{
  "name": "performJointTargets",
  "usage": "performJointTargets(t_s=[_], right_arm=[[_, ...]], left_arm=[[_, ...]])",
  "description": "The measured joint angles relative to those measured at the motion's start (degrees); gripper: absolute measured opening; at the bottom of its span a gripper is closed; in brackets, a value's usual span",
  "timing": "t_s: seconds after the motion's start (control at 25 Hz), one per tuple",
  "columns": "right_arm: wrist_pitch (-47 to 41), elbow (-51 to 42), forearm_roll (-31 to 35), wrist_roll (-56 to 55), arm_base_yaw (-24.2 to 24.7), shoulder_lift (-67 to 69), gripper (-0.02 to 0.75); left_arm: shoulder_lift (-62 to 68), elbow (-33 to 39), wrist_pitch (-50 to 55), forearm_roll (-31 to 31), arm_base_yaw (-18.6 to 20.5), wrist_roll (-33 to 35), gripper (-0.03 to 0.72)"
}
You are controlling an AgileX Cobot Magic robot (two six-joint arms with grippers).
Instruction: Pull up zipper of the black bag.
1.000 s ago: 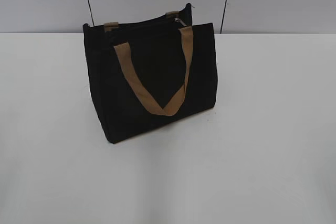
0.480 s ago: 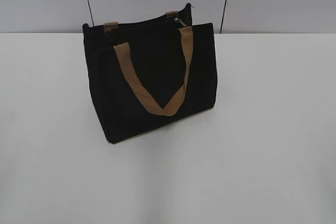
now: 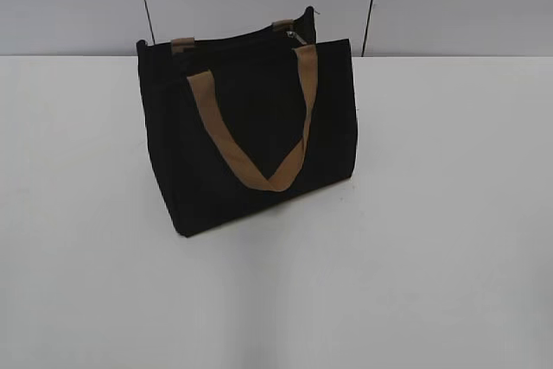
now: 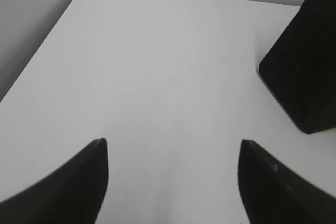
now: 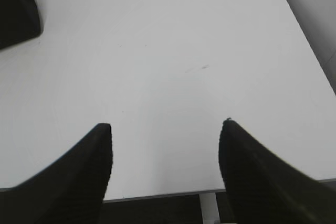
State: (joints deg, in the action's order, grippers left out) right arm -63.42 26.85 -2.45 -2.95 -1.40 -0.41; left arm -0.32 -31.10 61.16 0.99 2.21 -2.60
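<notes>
The bag (image 3: 251, 140) stands upright on the white counter (image 3: 432, 213), near its rear edge. One tan handle (image 3: 251, 131) hangs down the front panel. The silver zipper (image 3: 295, 35) sits at the top, right of center.

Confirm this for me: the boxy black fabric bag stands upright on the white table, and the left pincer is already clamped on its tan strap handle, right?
Not quite. The boxy black fabric bag stands upright on the white table, but the left wrist view shows the left pincer open over bare table, touching nothing.

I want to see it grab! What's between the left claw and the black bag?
Nothing: only bare white table lies between the open left gripper and the black bag, shown in the left wrist view.
</notes>
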Motion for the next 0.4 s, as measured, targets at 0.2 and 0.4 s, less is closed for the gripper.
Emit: performJointTargets(t_s=[0.2, 0.4], right_arm=[[-0.1, 0.0, 0.0, 0.0, 0.4, 0.0, 0.485], [-0.1, 0.0, 0.1, 0.0, 0.4, 0.0, 0.484]], left_arm=[[0.0, 0.1, 0.0, 0.0, 0.9, 0.0, 0.577], [0.0, 0.1, 0.0, 0.0, 0.9, 0.0, 0.577]])
